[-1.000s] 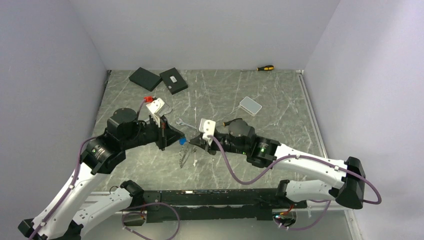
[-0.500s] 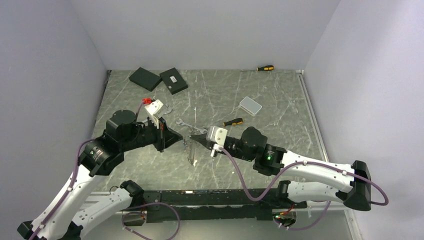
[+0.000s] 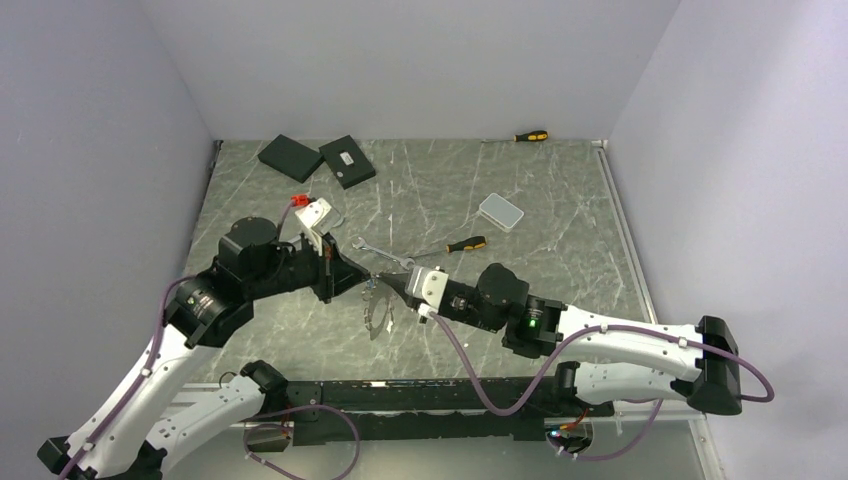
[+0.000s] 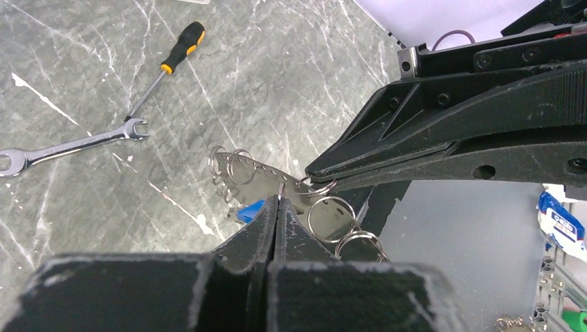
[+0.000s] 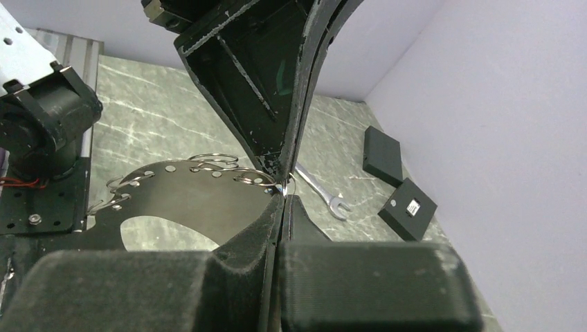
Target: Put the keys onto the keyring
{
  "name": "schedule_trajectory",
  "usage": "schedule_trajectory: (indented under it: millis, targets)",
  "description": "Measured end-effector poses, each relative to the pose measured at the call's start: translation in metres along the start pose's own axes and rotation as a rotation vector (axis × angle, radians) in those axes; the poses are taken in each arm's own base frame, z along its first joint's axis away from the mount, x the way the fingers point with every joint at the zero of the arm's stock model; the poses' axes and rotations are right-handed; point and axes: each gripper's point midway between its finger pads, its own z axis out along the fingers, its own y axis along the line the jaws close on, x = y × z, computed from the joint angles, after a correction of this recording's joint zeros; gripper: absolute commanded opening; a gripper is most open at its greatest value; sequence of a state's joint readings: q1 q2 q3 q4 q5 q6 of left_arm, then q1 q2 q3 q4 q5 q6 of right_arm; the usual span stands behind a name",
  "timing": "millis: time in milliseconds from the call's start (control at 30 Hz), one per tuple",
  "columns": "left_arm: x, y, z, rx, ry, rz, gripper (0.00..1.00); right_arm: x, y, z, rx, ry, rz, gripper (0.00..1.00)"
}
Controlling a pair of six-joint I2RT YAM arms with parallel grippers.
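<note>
Nearest the robot, the keyring hangs tilted above the grey marble-patterned table. It is a curved flat grey metal plate with a row of holes carrying small wire rings. The left pincer reaches the keyring from the left, clenched on the plate's upper edge. The right pincer meets it from the right, clenched on one wire ring, tip to tip with the left. Just beyond the keyring a slim silver spanner lies flat on the table, untouched. Beyond and right of the keyring lie a yellow-and-black-handled screwdriver and a small white box. Far beyond, to the left, sit two flat black boxes. To the right, a second screwdriver lies by the back wall.
</note>
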State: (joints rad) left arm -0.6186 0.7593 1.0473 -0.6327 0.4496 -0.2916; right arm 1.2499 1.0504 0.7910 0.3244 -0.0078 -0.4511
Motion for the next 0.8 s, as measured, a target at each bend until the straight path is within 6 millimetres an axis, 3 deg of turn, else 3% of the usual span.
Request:
schedule_trajectory:
  millis: [300, 533, 633, 800]
  targets:
    - [-0.003, -0.001, 0.005, 0.014, -0.002, -0.016, 0.00, -0.003, -0.001, 0.000, 0.019, -0.007, -0.029, 0.00]
    - [-0.001, 0.000, 0.006, 0.013, 0.001, -0.017, 0.00, 0.007, -0.008, -0.002, 0.074, 0.012, -0.024, 0.00]
    - [0.009, 0.007, 0.008, -0.008, 0.019, -0.023, 0.00, 0.014, -0.004, -0.002, 0.080, 0.009, 0.017, 0.00]
    - [0.042, 0.024, 0.015, -0.050, 0.073, -0.046, 0.00, 0.045, 0.015, -0.004, 0.032, 0.026, 0.166, 0.00]
